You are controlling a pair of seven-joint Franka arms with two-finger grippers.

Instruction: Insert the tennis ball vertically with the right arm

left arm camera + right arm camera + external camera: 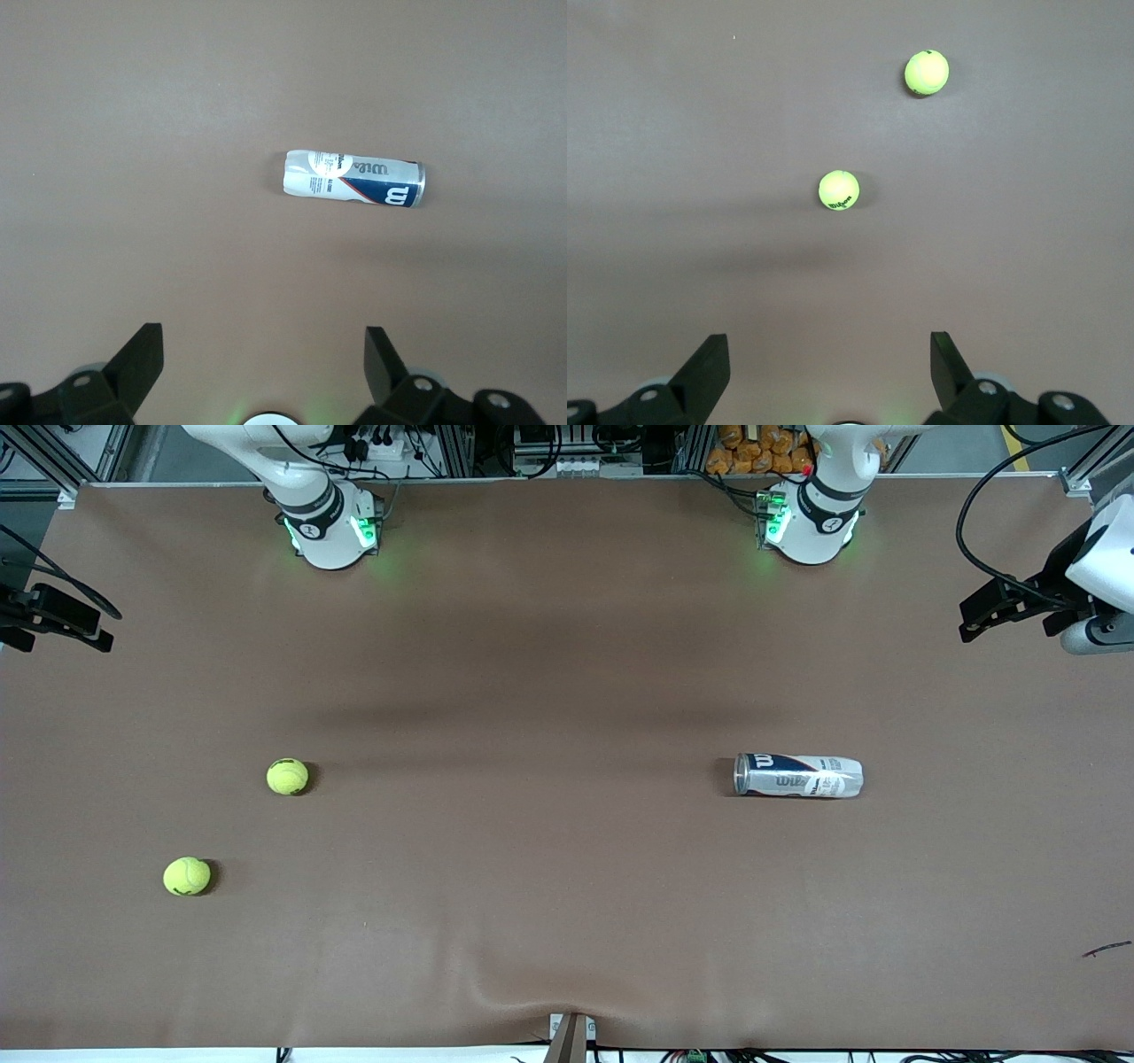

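Note:
Two yellow-green tennis balls lie on the brown table toward the right arm's end. One ball (287, 776) (839, 190) lies farther from the front camera, the other ball (187, 876) (927, 72) nearer to it. A white and blue Wilson ball can (797, 776) (353, 178) lies on its side toward the left arm's end, its rimmed end pointing toward the balls. My right gripper (830, 345) is open and empty, high over the table above the balls. My left gripper (263, 341) is open and empty, high over the can. Both grippers show in the front view.
The two arm bases (330, 527) (808, 522) stand along the table's back edge. My black grippers (53, 615) (1019, 607) reach in over both ends of the table. A wrinkle in the brown cover (496, 992) sits near the front edge.

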